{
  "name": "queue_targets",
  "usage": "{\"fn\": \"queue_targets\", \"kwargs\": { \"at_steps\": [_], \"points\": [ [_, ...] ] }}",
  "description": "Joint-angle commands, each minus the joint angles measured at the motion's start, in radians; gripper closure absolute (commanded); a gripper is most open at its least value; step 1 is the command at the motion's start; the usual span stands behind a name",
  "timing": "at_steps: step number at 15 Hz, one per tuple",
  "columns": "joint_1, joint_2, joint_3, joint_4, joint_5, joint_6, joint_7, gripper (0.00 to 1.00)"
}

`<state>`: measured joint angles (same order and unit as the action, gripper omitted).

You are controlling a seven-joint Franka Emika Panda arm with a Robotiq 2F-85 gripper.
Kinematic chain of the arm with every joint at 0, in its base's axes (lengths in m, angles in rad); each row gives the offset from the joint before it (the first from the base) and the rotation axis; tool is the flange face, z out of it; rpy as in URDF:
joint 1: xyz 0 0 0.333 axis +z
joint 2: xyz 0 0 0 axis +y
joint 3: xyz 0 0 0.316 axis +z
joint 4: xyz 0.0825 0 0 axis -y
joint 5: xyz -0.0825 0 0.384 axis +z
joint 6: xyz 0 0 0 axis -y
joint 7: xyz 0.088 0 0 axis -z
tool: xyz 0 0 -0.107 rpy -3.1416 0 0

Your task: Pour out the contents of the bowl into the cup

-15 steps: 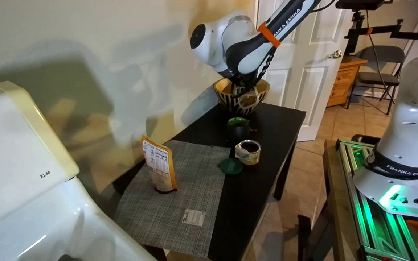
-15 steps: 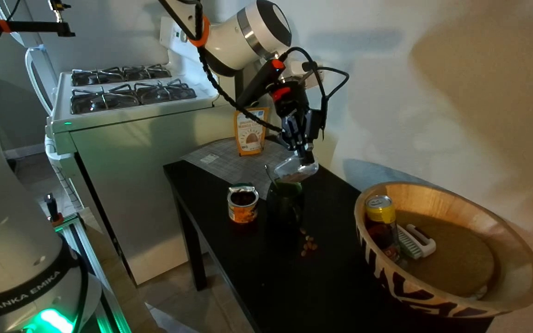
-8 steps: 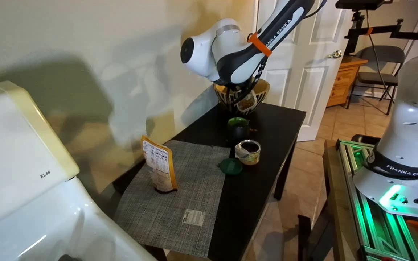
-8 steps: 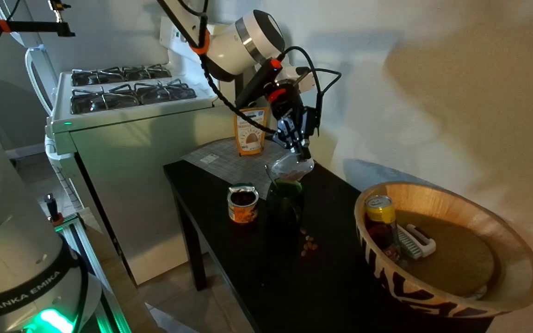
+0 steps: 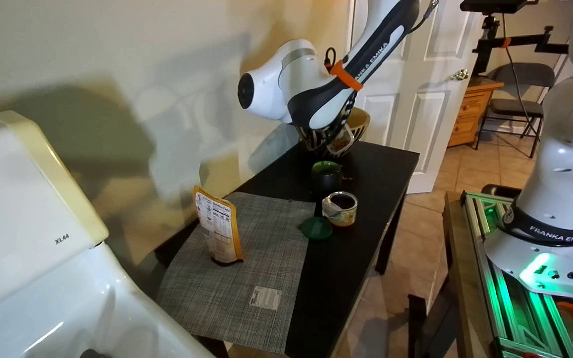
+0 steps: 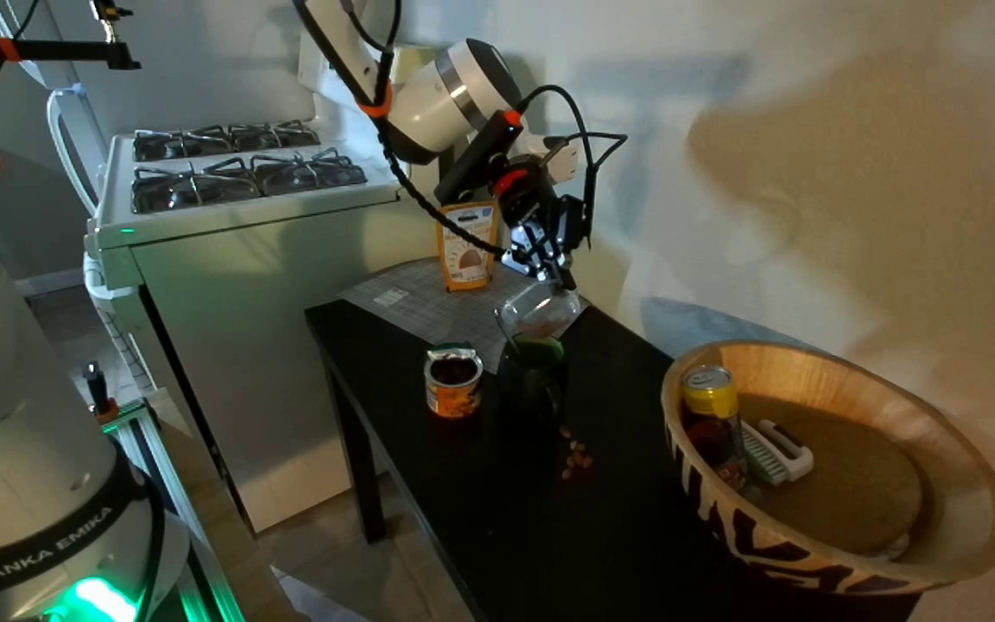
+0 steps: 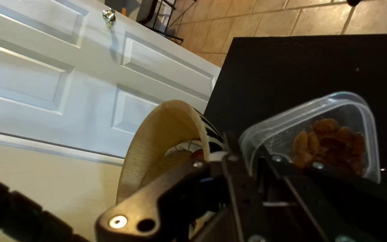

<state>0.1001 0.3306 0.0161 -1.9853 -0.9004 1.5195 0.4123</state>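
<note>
Fingers [image 6: 566, 276] hold 1 clear container [image 6: 541, 311] near 1 cup [image 6: 529, 384].

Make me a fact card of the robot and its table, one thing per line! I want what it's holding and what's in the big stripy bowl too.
Robot's hand: closed on a clear container
Inside that: brown pieces, maybe nuts
Dark mug: on the black table; can't see what's down inside
Loose on the table: brown bits, beside the mug
Tin: open, near the mug
Bag: standing on the grey mat
Stripy bowl: holds a yellow-topped can and a brush
Pouring: not finished
</note>
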Motion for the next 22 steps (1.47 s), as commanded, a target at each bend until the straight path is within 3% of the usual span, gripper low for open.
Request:
{"fn": "queue_targets", "kwargs": {
  "at_steps": [1, 10, 11, 14, 15, 22],
  "points": [
    [0.013, 0.037, 0.008, 0.024, -0.045, -0.062, -0.038, 0.97],
    [0.003, 0.053, 0.018, 0.022, -0.059, -0.038, -0.080, 0.97],
    [0.003, 0.055, 0.018, 0.025, -0.059, -0.038, -0.080, 0.89],
    [0.003, 0.055, 0.018, 0.025, -0.059, -0.038, -0.080, 0.89],
    [0.003, 0.055, 0.018, 0.025, -0.059, -0.038, -0.080, 0.97],
    [0.023, 0.135, 0.018, 0.103, -0.063, -0.079, -0.058, 0.97]
  ]
}}
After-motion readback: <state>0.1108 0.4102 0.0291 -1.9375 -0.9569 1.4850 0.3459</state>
